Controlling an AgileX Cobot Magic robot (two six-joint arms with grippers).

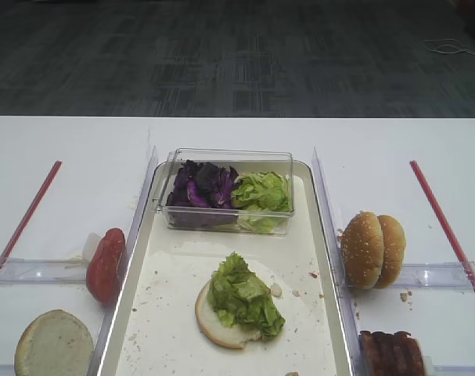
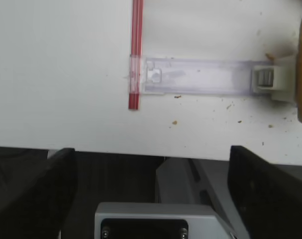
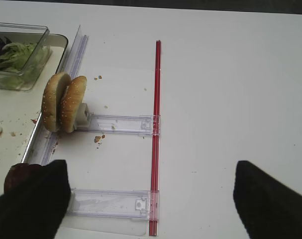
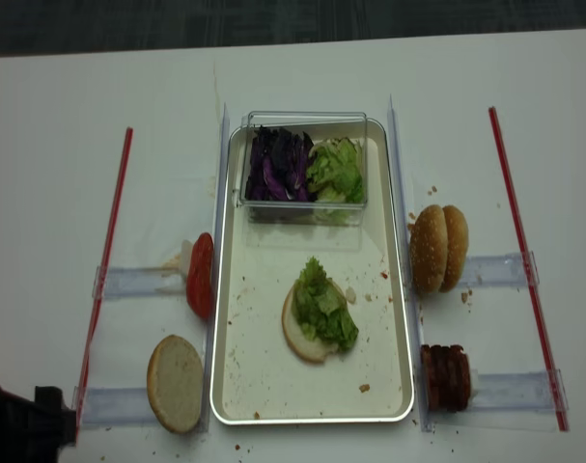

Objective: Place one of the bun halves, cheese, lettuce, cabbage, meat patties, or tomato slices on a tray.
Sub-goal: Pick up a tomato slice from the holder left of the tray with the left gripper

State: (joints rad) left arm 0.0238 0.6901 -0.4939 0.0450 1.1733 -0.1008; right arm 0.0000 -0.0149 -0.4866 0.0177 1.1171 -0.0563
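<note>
Tray (image 4: 237, 386): sits mid-table, long side running front to back; raised rim all round, crumbs scattered over its floor.
Open room: bare tray floor lies left, right and in front of the bun half (image 4: 297, 338), which lies cut face up in the near middle with a lettuce leaf (image 4: 324, 304) on top.
Clear box (image 1: 225, 157): stands on the far end of the tray, holding cabbage (image 1: 199, 185) on the left and more lettuce on the right.
Left of tray: a tomato slice (image 1: 105, 264) stands on edge against the clear rail (image 1: 134, 211); a pale bun half (image 1: 54, 345) leans tilted against its holder near the front.
Right of tray: two sesame bun halves (image 1: 372, 249) stand on edge together; meat patties (image 4: 447, 376) stand in front of them, cut off at the frame bottom in the first high view.
Red strips (image 4: 104, 260): one runs along each outer side, well apart from the tray.
Left gripper (image 2: 151, 189): fingers spread wide, holding nothing, hovering past the table's near edge.
Right gripper (image 3: 151, 194): fingers spread wide, empty, over bare table right of the patties; its tips are in view at the lower left and right.
Hard to make out: neither arm shows clearly in the high views; only a dark shape sits at the lower left corner.
</note>
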